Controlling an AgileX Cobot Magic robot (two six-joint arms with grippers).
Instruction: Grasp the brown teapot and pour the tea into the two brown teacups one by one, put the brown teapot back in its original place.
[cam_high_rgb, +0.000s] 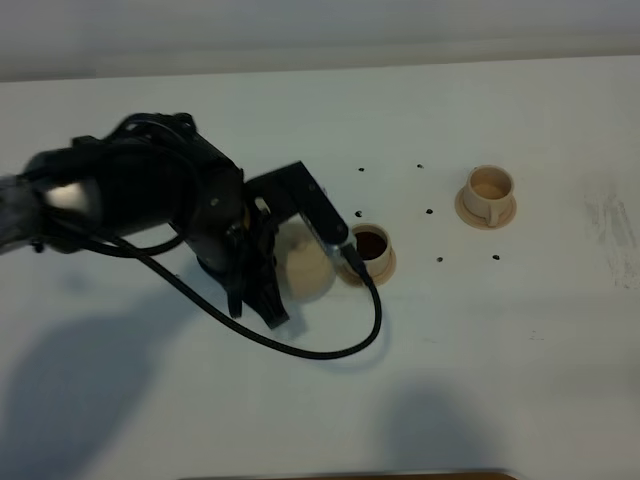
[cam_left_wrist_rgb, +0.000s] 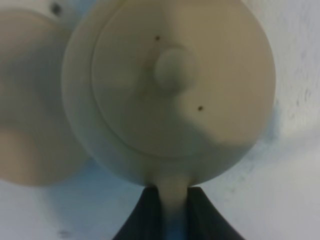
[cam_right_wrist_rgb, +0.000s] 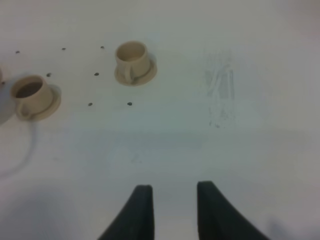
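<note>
While left wrist shows left gripper (cam_left_wrist_rgb: 173, 194) clamping brown teapot (cam_left_wrist_rgb: 170, 95) handle, overhead hides grip; right gripper (cam_right_wrist_rgb: 174, 188) — narrow gap, empty.

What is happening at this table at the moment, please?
The left gripper holds the brown teapot by its handle, right beside the nearer teacup, which has dark tea in it. The farther teacup looks empty. The right gripper hangs open above the table, holding nothing.
</note>
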